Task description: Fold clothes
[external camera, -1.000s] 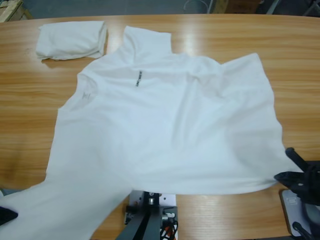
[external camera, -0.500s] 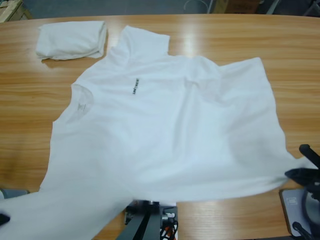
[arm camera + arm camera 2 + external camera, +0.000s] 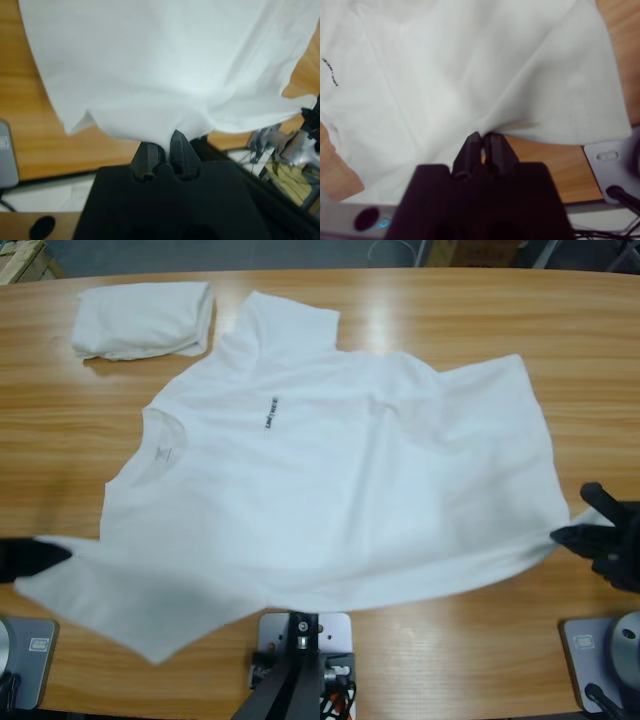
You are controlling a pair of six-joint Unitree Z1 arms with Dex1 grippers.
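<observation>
The spread T-shirt (image 3: 330, 500) has its near side lifted off the table (image 3: 60, 440), stretched between both grippers. The left gripper (image 3: 162, 145) is clamped on its sleeve edge, cloth fanning away ahead of the jaws. The right gripper (image 3: 481, 136) pinches what seems the hem corner. A folded T-shirt (image 3: 143, 318) sits well beyond the left gripper.

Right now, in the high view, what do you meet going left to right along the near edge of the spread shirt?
Left gripper shut on a sleeve → spread T-shirt → right gripper shut on the hem corner.
</observation>
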